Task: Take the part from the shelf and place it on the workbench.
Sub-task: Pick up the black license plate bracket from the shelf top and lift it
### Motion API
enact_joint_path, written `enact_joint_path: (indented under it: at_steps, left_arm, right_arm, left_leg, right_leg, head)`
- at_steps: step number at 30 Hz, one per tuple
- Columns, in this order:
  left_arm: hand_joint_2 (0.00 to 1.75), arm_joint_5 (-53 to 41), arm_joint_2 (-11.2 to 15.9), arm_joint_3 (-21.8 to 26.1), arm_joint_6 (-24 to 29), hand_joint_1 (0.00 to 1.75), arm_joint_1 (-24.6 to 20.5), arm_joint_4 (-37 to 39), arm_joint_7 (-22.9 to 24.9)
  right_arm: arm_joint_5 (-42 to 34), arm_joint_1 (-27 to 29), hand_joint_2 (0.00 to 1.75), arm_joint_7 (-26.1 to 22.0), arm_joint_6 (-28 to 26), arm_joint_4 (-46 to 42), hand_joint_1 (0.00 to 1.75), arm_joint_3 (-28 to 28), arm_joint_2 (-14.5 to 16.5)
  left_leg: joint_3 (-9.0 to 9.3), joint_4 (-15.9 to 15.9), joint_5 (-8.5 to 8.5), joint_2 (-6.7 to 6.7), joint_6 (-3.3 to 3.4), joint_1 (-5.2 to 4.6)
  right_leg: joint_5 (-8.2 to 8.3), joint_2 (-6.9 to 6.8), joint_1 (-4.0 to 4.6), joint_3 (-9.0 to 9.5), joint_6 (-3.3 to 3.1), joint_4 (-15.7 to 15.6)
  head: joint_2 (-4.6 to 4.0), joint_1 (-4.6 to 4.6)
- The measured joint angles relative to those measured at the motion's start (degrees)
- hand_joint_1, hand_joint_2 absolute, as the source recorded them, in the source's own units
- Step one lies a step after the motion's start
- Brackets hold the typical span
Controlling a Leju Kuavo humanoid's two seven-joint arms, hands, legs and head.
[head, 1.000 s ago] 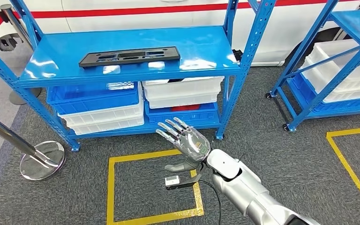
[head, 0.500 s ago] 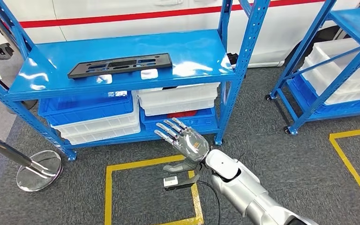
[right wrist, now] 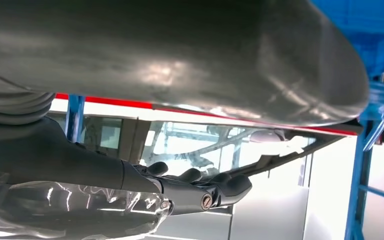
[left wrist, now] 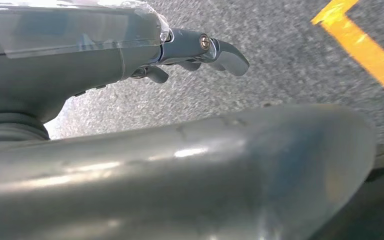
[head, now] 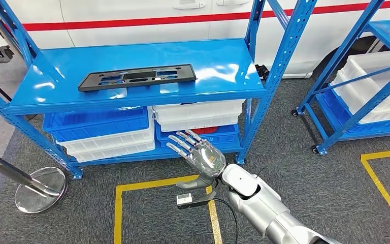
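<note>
Hovering right hand [head: 199, 155] still empty, fingers spread, part [head: 136, 78] seemingly unmoved on shelf [head: 218, 63]

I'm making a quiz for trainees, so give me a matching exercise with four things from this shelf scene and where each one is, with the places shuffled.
Things:
1. black part
2. right hand
3. blue and white bins
4. round metal stand base

Places:
A. on the floor left of the shelf
B. raised in front of the shelf, holding nothing
C. on the shelf's top board
D. on the lower shelf level

Pairs: 1-C, 2-B, 3-D, 4-A

Blue shelf [head: 223, 66]: black part [head: 137, 77] flat on top board (left of middle); bins [head: 104, 129] below.
</note>
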Motion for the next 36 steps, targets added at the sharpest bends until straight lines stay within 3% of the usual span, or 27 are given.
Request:
enact_joint_path:
  at_steps: [2, 4, 6, 7, 10, 11, 12, 13, 15, 17, 20, 22, 25, 26, 27, 28, 30, 31, 33, 36]
  left_arm:
    - [0.0, 0.0, -0.06, 0.0, -0.02, 0.0, -0.07, 0.01, -0.01]
    - [0.0, 0.0, -0.04, 0.0, -0.01, 0.0, -0.21, 0.01, -0.02]
    - [0.0, 0.0, -0.01, -0.01, 0.02, 0.0, -0.35, 0.01, -0.04]
    - [0.0, 0.0, 0.0, -0.02, 0.02, 0.0, -0.44, 0.01, -0.05]
    - [0.0, 0.0, 0.0, -0.01, 0.01, 0.0, -0.42, 0.02, -0.07]
    - [0.0, 0.0, 0.0, -0.01, 0.01, 0.0, -0.34, 0.02, -0.05]
    - [0.0, 0.0, 0.01, 0.0, 0.01, 0.0, -0.25, 0.02, -0.01]
    - [0.0, 0.0, 0.02, 0.0, 0.01, 0.0, -0.2, 0.02, 0.03]
    - [0.0, 0.0, 0.09, 0.0, 0.01, 0.0, -0.14, 0.02, 0.08]
    - [0.0, 0.0, 0.16, -0.01, 0.01, 0.0, -0.19, 0.02, 0.09]
    - [0.0, 0.0, 0.2, -0.01, 0.02, 0.0, -0.05, 0.02, 0.13]
    - [0.0, 0.0, 0.2, 0.0, 0.03, 0.0, 0.04, 0.02, 0.12]
    - [0.0, 0.0, 0.19, 0.0, 0.03, 0.0, -0.18, 0.02, 0.07]
    - [0.0, 0.0, 0.19, 0.0, 0.03, 0.0, -0.16, 0.02, 0.07]
    - [0.0, -0.01, 0.2, 0.0, 0.03, 0.0, -0.1, 0.02, 0.08]
    - [0.0, -0.03, 0.19, -0.01, 0.02, 0.0, -0.04, 0.02, 0.09]
    - [0.0, -0.09, 0.11, -0.02, -0.01, 0.0, 0.05, 0.03, 0.11]
    - [0.0, -0.12, 0.05, -0.02, -0.02, 0.0, 0.02, 0.06, 0.11]
    - [0.0, -0.14, -0.02, -0.02, -0.03, 0.0, -0.04, 0.11, 0.15]
    - [0.0, -0.17, 0.02, -0.02, -0.01, 0.0, -0.1, 0.13, 0.17]
  right_arm:
    - [-0.01, -0.03, 0.0, -0.1, 0.13, 0.02, 0.0, -0.01, 0.01]
    - [-0.03, -0.08, 0.0, -0.22, 0.22, -0.01, 0.0, -0.02, 0.01]
    - [-0.09, -0.24, 0.0, -0.29, 0.26, -0.14, 0.0, -0.03, 0.01]
    - [-0.12, -0.36, 0.0, -0.33, 0.28, -0.22, 0.0, -0.03, 0.03]
    - [-0.14, -0.48, 0.0, -0.41, 0.46, -0.32, 0.0, -0.03, 0.09]
    - [-0.13, -0.46, 0.0, -0.43, 0.54, -0.32, 0.0, -0.03, 0.1]
    - [-0.14, -0.45, 0.0, -0.43, 0.58, -0.32, 0.0, -0.03, 0.1]
    - [-0.16, -0.45, 0.0, -0.44, 0.6, -0.32, 0.0, -0.03, 0.11]
    - [-0.23, -0.49, 0.0, -0.51, 0.57, -0.32, 0.0, -0.03, 0.14]
    - [-0.31, -0.54, 0.0, -0.6, 0.55, -0.31, 0.0, -0.02, 0.16]
    - [-0.49, -0.57, 0.0, -0.69, 0.47, -0.32, 0.0, -0.01, 0.16]
    - [-0.71, -0.81, 0.0, -0.78, 0.42, -0.33, 0.0, -0.01, 0.17]
    - [-0.89, -0.88, 0.0, -1.03, 0.49, -0.33, 0.0, 0.01, 0.18]
    - [-0.9, -0.77, 0.0, -1.11, 0.56, -0.32, 0.0, 0.04, 0.19]
    - [-0.89, -0.68, 0.0, -1.16, 0.62, -0.33, 0.0, 0.09, 0.21]
    - [-0.88, -0.63, 0.0, -1.2, 0.67, -0.34, 0.0, 0.15, 0.24]
    - [-0.78, -0.63, 0.0, -1.24, 0.69, -0.48, 0.0, 0.24, 0.31]
    - [-0.71, -0.66, 0.0, -1.25, 0.69, -0.56, 0.0, 0.32, 0.33]
    - [-0.57, -0.63, 0.0, -1.28, 0.68, -0.78, 0.0, 0.53, 0.43]
    - [-0.47, -0.59, 0.0, -1.32, 0.67, -1.14, 0.0, 0.68, 0.67]
  left_leg:
    - [0.5, 0.17, -0.88, 0.01, -0.71, -0.09]
    - [0.8, 0.49, -1.32, 0.03, -1.37, -0.14]
    - [0.09, 2.81, -1.69, 0.08, -1.85, -0.02]
    - [-1.32, 5.43, -2.29, 0.09, -2.12, 0.07]
    - [-8.15, 15.86, -5.9, 0.12, -2.84, 0.35]
    - [-9.77, 17.38, -6.25, 0.12, -2.96, 0.4]
    - [-10.47, 16.9, -5.33, 0.12, -2.93, 0.42]
    - [-10.14, 14.38, -3.11, 0.12, -2.75, 0.42]
    - [-8.12, 6.67, 2.43, 0.15, -2.01, 0.24]
    - [-6.99, 1.9, 4.44, 0.16, -1.22, -0.2]
    - [-6.17, 0.73, 4.41, 0.11, -0.27, -0.31]
    - [-5.15, 0.35, 4.18, 0.08, 0.32, -0.06]
    - [-4.36, 0.26, 3.37, 0.02, 0.84, -0.06]
    - [-4.03, 0.29, 3.01, -0.03, 0.84, -0.08]
    - [-3.59, 0.32, 2.61, -0.07, 0.78, -0.08]
    - [-2.99, 0.35, 2.16, -0.1, 0.69, -0.08]
    - [-1.75, 0.38, 1.19, -0.12, 0.4, -0.07]
    - [-1.39, 0.43, 0.78, -0.13, 0.18, -0.08]
    - [-1.17, 0.53, 0.33, -0.1, -0.46, -0.12]
    - [-0.94, 1.76, -0.19, 0.0, -1.56, -0.11]
  right_leg:
    - [1.28, -0.09, 0.29, 1.14, -0.77, -3.65]
    - [0.86, 0.02, 0.43, 1.45, -1.75, -3.79]
    - [0.5, 0.1, 0.3, 2.28, -2.48, -4.08]
    - [0.24, 0.11, 0.22, 2.8, -2.76, -4.2]
    - [-0.88, 0.1, 0.25, 3.99, -3.2, -4.3]
    - [-1.3, 0.16, 0.29, 4.47, -3.21, -4.29]
    - [-1.75, 0.23, 0.32, 5.06, -3.18, -4.28]
    - [-2.24, 0.29, 0.35, 5.76, -3.12, -4.28]
    - [-3.21, 0.3, 0.44, 7.13, -2.87, -4.33]
    - [-3.86, 0.29, 0.47, 7.6, -2.34, -4.46]
    - [-4.07, 0.25, 0.51, 7.86, -1.26, -3.86]
    - [-4.93, 0.21, 0.44, 6.81, -0.76, -0.97]
    - [-8.73, 0.2, 0.22, 0.49, -0.09, 8.8]
    - [-9.32, 0.19, 0.15, -1.38, 0.07, 10.93]
    - [-8.68, 0.18, 0.09, -2.33, 0.18, 11.16]
    - [-6.76, 0.16, 0.04, -2.19, 0.2, 9.3]
    - [-1.46, 0.08, 0.08, 0.16, -0.16, 1.87]
    - [-0.13, 0.02, 0.26, 1.19, -0.5, -1.48]
    - [0.41, 0.0, 0.62, 1.95, -1.37, -4.17]
    - [0.25, 0.15, 0.49, 3.0, -2.49, -4.8]
  head:
    - [0.0, 0.03]
    - [0.0, 0.05]
    - [0.0, 0.06]
    - [0.0, 0.05]
    - [0.0, 0.05]
    - [0.0, 0.05]
    - [0.0, 0.05]
    - [0.0, 0.05]
    - [0.0, 0.06]
    - [0.0, 0.07]
    - [0.0, 0.06]
    - [0.0, 0.07]
    - [0.0, 0.07]
    - [0.0, 0.07]
    - [0.0, 0.07]
    - [0.0, 0.07]
    - [0.0, 0.07]
    - [0.0, 0.08]
    - [0.0, 0.1]
    - [0.0, 0.09]
